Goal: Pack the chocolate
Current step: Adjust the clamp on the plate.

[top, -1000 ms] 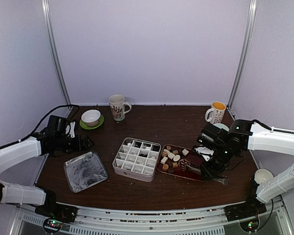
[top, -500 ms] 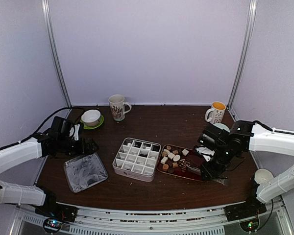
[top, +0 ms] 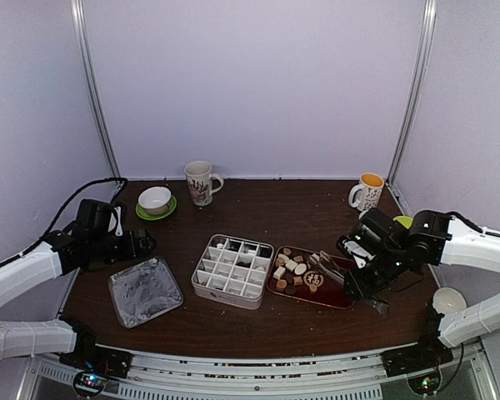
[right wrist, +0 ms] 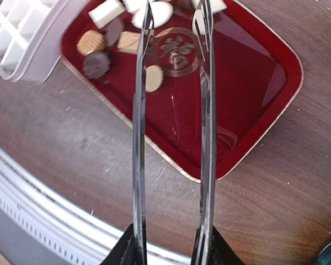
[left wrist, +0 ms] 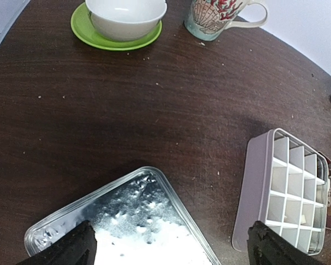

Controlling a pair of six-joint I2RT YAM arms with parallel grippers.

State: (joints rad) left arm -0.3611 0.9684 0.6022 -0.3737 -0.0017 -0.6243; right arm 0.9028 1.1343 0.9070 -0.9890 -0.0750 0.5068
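early stage; chocolate (top: 293, 271) nearly all on the red tray (top: 340, 298) right of centre; divided box (top: 232, 267) at centre mostly empty, dark bits in its upper cells unclear; right gripper (top: 357, 285) clamps tongs (right wrist: 139, 138), tips parted, nothing between; left gripper (left wrist: 171, 251) spread wide, empty, lower left.

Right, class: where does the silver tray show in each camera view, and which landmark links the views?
Top external: the silver tray lies front left, left of the grid box.
Left wrist: the tray runs along the bottom edge, with the box at the right.
Right wrist: the tray is not in it; only the box shows, in the top left corner.
Shared landmark: the grid box.
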